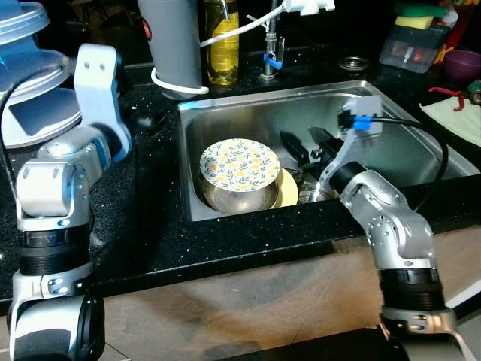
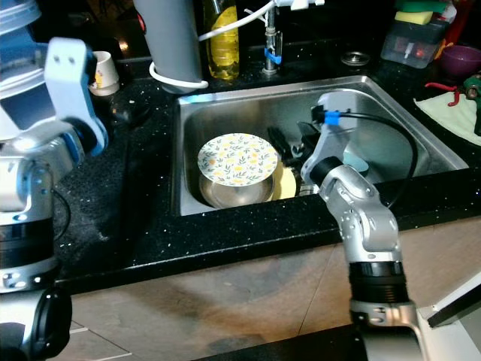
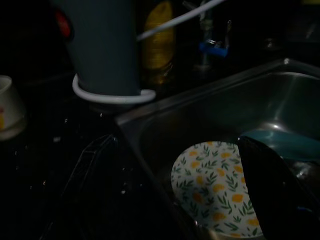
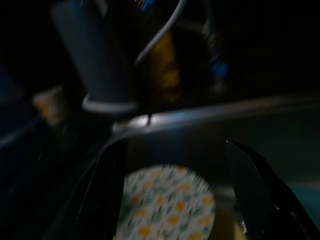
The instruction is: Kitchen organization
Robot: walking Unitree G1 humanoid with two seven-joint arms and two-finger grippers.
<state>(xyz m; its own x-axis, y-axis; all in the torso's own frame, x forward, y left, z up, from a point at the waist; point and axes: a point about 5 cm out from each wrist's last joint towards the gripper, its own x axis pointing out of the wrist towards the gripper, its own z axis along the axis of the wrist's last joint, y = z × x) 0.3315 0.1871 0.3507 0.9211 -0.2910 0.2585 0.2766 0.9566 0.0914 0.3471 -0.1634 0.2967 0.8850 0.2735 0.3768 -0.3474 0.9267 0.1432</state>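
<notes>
Your right gripper (image 1: 307,144) hovers above the steel sink (image 1: 391,105), fingers spread wide, gripping nothing, just beside the floral plate (image 1: 239,164). That plate lies on a metal bowl (image 1: 239,197). Your left gripper (image 3: 175,190) hovers over the black counter (image 1: 150,218), fingers apart, empty.

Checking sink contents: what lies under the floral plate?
The floral plate rests on a steel bowl in the sink; a yellow plate peeks beside. The bowl's inside is covered.

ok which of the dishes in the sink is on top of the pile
The round floral plate with yellow flowers and green leaves. It lies flat over the steel bowl, while the plain yellow plate peeks out beneath, beside the right pincer.
</notes>
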